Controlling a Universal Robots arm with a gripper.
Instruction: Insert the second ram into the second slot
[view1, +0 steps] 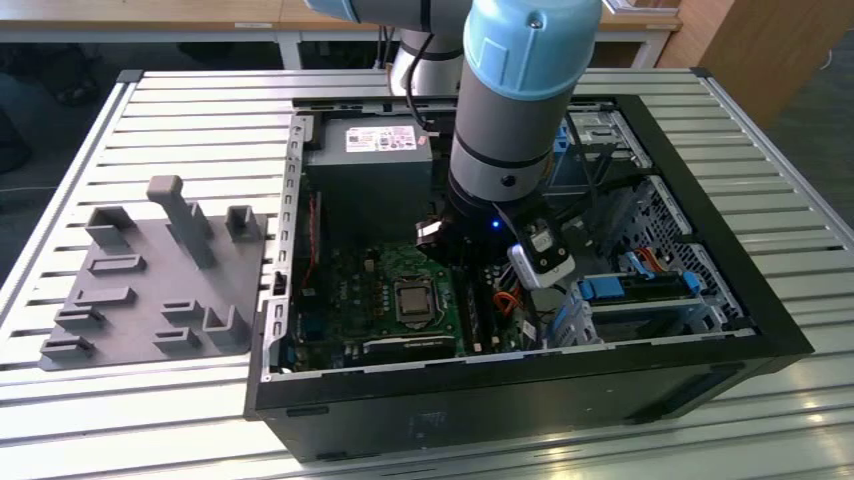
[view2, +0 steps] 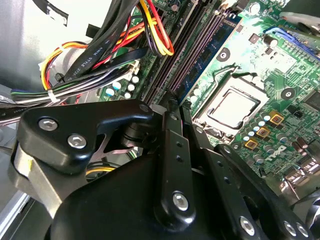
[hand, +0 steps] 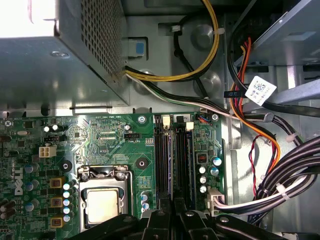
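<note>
Slatted tabletop (view1: 200, 100), open computer case (view1: 534, 400): I hover the gripper (hand: 173, 216) over the memory slots (hand: 172, 160), grasp impossible to tell; seating the second ram likely demands square alignment.

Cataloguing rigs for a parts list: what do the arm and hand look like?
The arm is a silver-grey tube with a light-blue joint cap and a small blue light near the wrist. In the second wrist view the hand is black, built of jointed bars with silver screw heads.
</note>
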